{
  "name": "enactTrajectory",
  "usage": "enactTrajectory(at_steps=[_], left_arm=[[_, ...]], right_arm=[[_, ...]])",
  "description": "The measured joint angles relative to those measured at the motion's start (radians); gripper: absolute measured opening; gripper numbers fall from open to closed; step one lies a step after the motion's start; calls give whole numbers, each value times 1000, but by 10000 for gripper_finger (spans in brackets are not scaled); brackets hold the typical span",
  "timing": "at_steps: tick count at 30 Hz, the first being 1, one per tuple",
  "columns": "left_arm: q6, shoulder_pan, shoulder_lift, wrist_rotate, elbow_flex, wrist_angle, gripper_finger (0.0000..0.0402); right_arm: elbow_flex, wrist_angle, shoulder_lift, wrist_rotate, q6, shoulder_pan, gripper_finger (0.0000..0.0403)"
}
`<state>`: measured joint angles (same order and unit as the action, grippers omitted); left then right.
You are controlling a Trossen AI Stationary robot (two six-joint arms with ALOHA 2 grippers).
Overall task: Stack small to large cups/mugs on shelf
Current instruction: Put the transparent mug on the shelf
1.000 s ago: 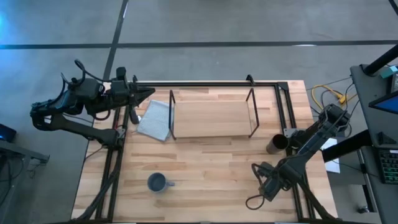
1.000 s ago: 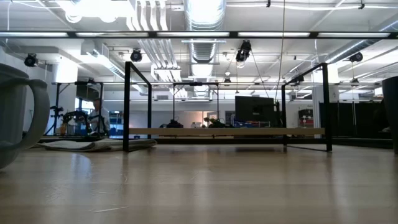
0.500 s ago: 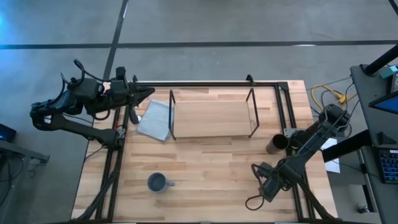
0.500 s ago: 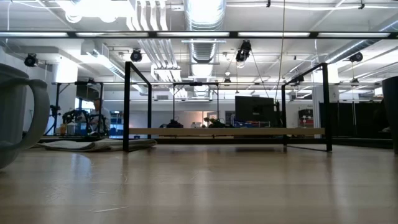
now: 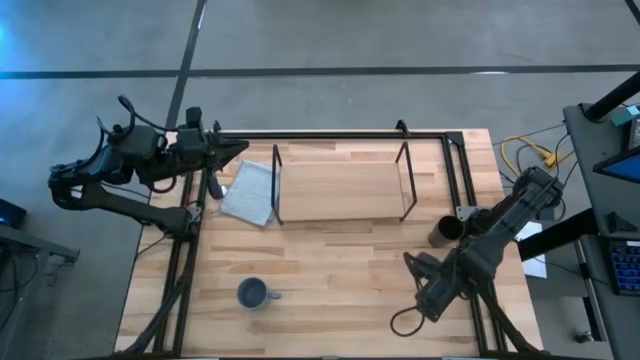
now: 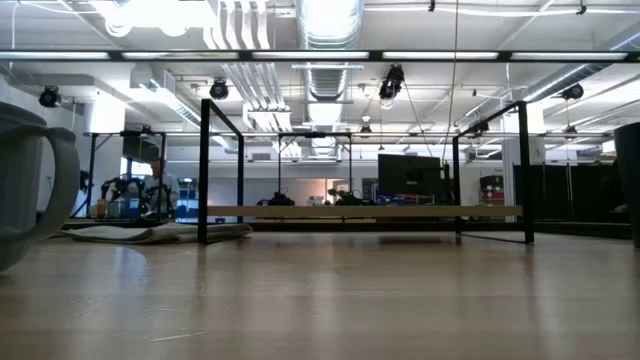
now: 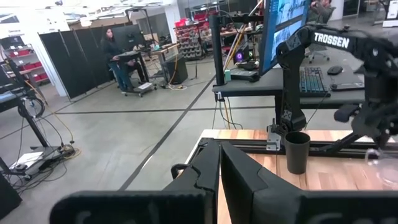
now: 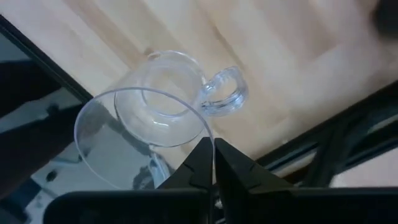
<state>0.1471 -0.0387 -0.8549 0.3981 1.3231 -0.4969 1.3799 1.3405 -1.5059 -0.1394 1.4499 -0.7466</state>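
Observation:
The small clear cup [image 8: 155, 121], which has a handle, is at my right gripper [image 8: 208, 149] near the table's near right [image 5: 404, 322]. My right gripper [image 5: 418, 308] is shut on it. The blue-grey mug [image 5: 252, 293] stands on its base at the near left; it also shows in the low view [image 6: 25, 180]. The dark cup [image 5: 443, 232] stands at the right, beside the shelf [image 5: 340, 190]. My left gripper [image 5: 238, 150] is shut and empty at the far left corner; it also shows in the left wrist view [image 7: 219, 171]. My right gripper pinches the clear cup's wall at the rim [image 8: 204, 132] between its two fingers, on the side next to the handle [image 8: 224, 96]. The cup is tilted, its mouth toward the wrist camera. Whether its base touches the table, I cannot tell.
A grey folded cloth [image 5: 248, 192] lies left of the shelf. Black frame rails [image 5: 468, 190] run along the table's far and right sides. The shelf board [image 6: 365, 211] is bare between its wire end frames. People stand in the room beyond the table.
My right arm has risen a little, and its gripper has shut on the clear cup.

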Motion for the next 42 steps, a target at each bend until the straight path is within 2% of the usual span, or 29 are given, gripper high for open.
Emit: enactTrajectory(at_steps=[7,14,22,28,36,42], left_arm=[[0,0,0,0,-2,1,1],[0,0,-1,0,0,2,1],[-3,0,2,0,0,2,1],[-5,0,-3,0,-1,2,1],[-10,0,-25,0,-2,3,1],[-27,0,-54,1,-2,-29,1]], right_arm=[[199,187,0,294,-167,109,8],[296,197,0,412,-470,330,8],[338,174,0,429,-748,579,8],[310,12,-3,394,-971,703,8],[301,-172,-86,316,-1138,819,8],[301,-249,-182,269,-1184,857,8]])
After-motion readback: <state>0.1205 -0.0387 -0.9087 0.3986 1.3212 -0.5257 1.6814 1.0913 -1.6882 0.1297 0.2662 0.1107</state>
